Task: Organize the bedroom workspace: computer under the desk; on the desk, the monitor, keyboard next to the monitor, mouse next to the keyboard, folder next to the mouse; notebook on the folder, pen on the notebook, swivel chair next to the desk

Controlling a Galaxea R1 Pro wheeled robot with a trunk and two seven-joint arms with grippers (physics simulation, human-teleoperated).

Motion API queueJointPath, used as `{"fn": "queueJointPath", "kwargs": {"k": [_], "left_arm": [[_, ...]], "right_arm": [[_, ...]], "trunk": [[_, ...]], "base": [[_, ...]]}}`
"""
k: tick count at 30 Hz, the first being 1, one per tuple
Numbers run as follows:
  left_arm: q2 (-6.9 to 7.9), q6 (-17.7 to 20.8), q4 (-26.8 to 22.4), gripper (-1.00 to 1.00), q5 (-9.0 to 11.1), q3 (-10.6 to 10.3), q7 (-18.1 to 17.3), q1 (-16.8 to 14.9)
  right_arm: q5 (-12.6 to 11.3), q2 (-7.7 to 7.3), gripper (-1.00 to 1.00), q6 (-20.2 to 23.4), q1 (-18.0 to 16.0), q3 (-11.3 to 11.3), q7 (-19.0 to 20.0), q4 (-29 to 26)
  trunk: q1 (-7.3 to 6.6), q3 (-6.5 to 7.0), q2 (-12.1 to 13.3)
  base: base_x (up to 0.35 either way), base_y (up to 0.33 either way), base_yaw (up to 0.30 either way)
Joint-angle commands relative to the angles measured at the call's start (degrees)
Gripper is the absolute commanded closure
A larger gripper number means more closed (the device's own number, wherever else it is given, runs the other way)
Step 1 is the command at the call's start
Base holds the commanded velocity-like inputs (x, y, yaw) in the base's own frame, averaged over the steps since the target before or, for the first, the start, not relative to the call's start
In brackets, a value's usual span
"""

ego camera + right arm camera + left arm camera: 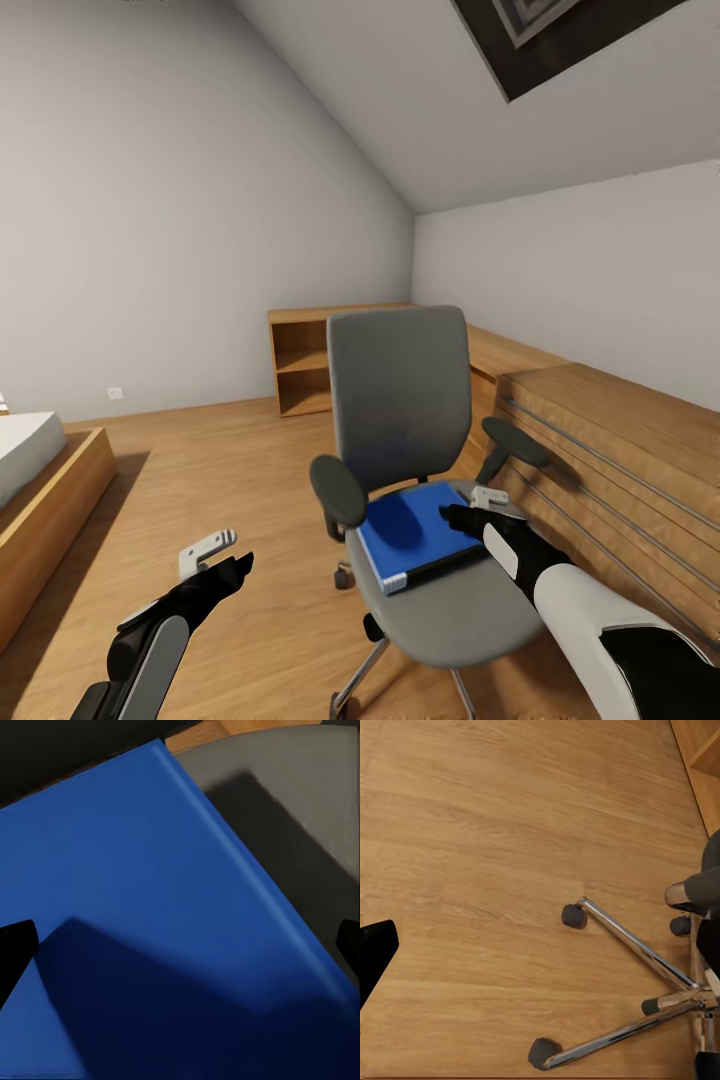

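Observation:
The grey swivel chair [400, 400] stands mid-room with the bright-blue folder [420, 530] lying flat on its seat. My right gripper [470, 512] hovers open just above the folder's right part. In the right wrist view the folder [150, 907] spreads under the gripper [180, 952], with grey seat [300, 795] beside it and the dark fingertips [15, 952] far apart. My left gripper [215, 560] hangs open over the wood floor, left of the chair. Below it is the chair's chrome base [637, 952] with casters. The desk, computer, monitor, keyboard, mouse, notebook and pen are out of view.
A light wooden drawer chest [620, 450] runs along the right, close behind the chair's armrest. An open wooden shelf [300, 370] stands at the back wall. A bed in a wooden frame [50, 490] is at the left. Open floor [220, 460] lies between bed and chair.

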Motion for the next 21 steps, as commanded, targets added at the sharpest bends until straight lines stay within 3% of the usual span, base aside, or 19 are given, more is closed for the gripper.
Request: {"fn": "queueJointPath", "kwargs": {"k": [1,6,15,21], "left_arm": [[0.02,0.1,-0.1,-1.0,0.6,0.0,0.5,0.0],[0.02,0.1,0.0,-1.0,0.6,0.0,0.5,0.0],[0.03,0.1,0.0,-1.0,0.6,0.0,0.5,0.0],[0.03,0.1,0.0,-1.0,0.6,0.0,0.5,0.0]], "right_arm": [[-0.5,-0.07,-1.0,0.3,0.0,0.7,0.0,0.5],[-0.5,-0.07,-1.0,0.3,0.0,0.7,0.0,0.5],[-0.5,-0.07,-1.0,0.3,0.0,0.7,-0.1,0.5],[-0.5,-0.07,-1.0,0.3,0.0,0.7,-0.1,0.5]], "trunk": [[-0.02,-0.07,0.0],[-0.02,-0.07,0.0],[-0.02,-0.07,0.0],[-0.02,-0.07,0.0]], "base": [[-0.197,0.0,0.0],[-0.22,0.0,0.0],[-0.053,0.0,0.0],[-0.23,0.0,0.0]]}}
